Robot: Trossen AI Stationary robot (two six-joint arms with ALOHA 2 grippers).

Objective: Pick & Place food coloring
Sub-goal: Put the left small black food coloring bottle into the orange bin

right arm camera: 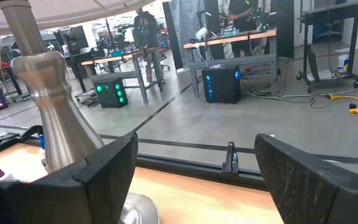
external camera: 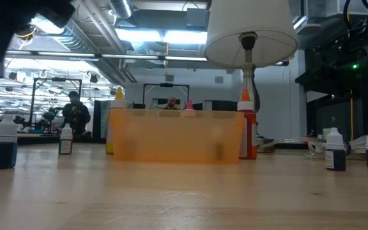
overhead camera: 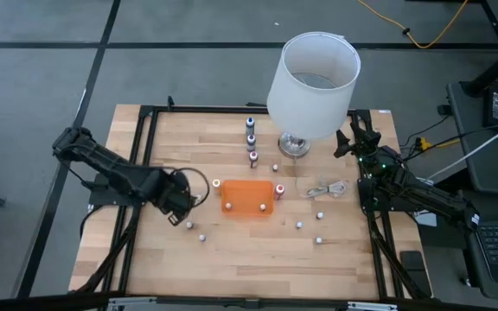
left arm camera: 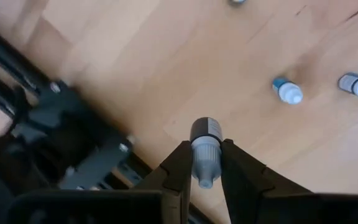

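step in hand: transport. the left gripper is clamped on a dropper bottle, raised above the table left of the orange tray. next move, as judged: carry it over the tray and release. the right gripper waits near the lamp, fingers apart.

Robotics lab: workbenches, ceiling ducts, concrete floor.
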